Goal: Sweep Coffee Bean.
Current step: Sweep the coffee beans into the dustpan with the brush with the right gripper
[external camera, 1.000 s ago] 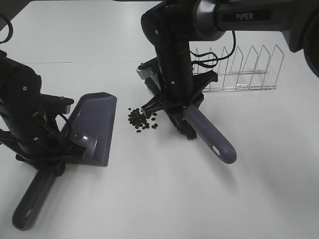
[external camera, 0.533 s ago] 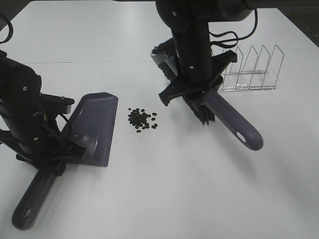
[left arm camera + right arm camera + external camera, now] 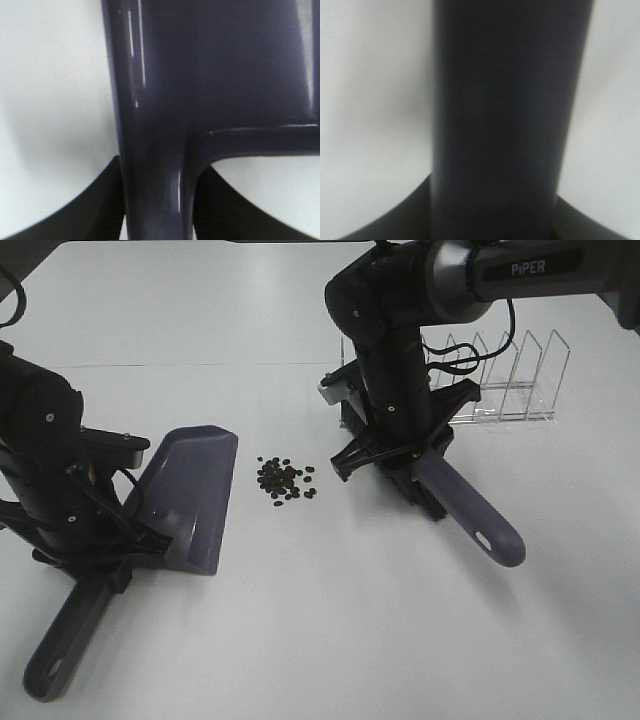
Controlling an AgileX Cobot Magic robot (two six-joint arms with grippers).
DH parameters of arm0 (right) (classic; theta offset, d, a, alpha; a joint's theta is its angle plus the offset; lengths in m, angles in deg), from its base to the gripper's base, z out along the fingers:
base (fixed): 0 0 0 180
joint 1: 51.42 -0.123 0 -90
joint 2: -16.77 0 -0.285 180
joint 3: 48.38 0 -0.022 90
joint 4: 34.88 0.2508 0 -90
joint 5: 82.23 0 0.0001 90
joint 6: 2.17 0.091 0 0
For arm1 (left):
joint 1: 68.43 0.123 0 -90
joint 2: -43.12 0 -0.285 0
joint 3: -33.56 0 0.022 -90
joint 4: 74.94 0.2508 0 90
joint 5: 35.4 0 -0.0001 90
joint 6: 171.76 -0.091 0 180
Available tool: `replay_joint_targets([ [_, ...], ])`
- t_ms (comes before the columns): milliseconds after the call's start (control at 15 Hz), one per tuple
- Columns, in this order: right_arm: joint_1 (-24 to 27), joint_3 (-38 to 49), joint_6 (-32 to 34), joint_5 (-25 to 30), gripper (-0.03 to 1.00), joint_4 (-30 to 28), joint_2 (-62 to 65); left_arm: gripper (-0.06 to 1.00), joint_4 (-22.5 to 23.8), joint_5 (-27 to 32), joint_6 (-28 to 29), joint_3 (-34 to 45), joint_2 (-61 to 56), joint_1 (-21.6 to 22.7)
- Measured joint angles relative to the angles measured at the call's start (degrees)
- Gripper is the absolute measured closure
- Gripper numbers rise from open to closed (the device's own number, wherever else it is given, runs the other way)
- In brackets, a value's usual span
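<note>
A small cluster of dark coffee beans (image 3: 284, 479) lies on the white table. The purple dustpan (image 3: 185, 495) rests just left of them, mouth toward the beans. My left gripper (image 3: 105, 552) is shut on the dustpan's handle (image 3: 152, 165). My right gripper (image 3: 395, 452) is shut on the purple brush (image 3: 470, 512), right of the beans. The brush's black bristles (image 3: 425, 495) are near the table, apart from the beans. The brush handle (image 3: 500, 120) fills the right wrist view.
A clear wire rack (image 3: 495, 380) stands behind the right arm at the back right. The table's far edge runs along the top of the exterior view. The brush handle sticks out toward the front right.
The right arm with the brush swung right, away from the beans, lifted, then came down slightly lower and nearer. The beans, dustpan and left arm have not moved.
</note>
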Motion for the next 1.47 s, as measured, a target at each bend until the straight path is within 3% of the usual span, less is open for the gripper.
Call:
replay_joint_targets([
  [733, -1.9, -2.6, 3.1, 0.4, 0.65, 14.2, -2.3, 0.61, -0.1, -0.2, -1.1, 0.0, 0.0, 0.0],
  [1000, -2.8, -2.9, 3.5, -2.1, 0.65, 18.2, -2.5, 0.61, -0.3, -0.2, -1.3, 0.0, 0.0, 0.0],
  [1333, -4.3, -10.9, 3.4, -2.8, 0.65, 28.2, -8.1, 0.61, -0.3, -0.3, -1.4, 0.0, 0.1, 0.0],
  [1467, -4.9, -15.1, 3.0, -5.1, 0.65, 36.1, -9.8, 0.61, -0.4, -0.3, -1.5, 0.0, 0.1, 0.0],
])
